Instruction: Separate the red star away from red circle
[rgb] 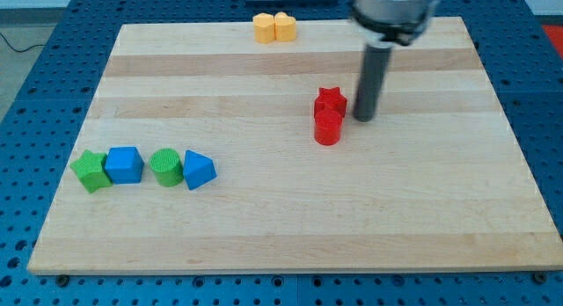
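Red plastic star block point(330, 100): touched by red plastic circle block point(327, 127) below.
My tip point(363, 120): set just right of star.
Pincer: none fitted; state n/a.

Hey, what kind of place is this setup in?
Probably a robotics lab bench: a wooden board on a blue perforated table, with my tip beside the red star.

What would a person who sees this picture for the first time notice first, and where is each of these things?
The eye goes first to the dark rod coming down from the view's top, with my tip just to the view's right of the red star. The red star touches the red circle, which sits directly below it near the board's middle. Next come a row of green and blue blocks at the lower left and two yellow blocks at the top edge.
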You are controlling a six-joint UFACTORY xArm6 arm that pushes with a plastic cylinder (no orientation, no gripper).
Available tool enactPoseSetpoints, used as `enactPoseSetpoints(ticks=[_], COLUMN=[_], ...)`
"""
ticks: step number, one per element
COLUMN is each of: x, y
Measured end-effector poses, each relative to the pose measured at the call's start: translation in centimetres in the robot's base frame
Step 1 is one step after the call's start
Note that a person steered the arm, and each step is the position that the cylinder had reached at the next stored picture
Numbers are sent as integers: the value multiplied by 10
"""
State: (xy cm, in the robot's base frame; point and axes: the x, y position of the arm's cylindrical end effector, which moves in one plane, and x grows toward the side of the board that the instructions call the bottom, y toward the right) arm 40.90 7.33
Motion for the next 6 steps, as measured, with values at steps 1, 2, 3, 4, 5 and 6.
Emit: enactPoseSetpoints(ticks=[1,2,3,4,5,6], x=[-6,-20,-7,14,10,-14], y=[-88,-155,-147,-93,-50,-74])
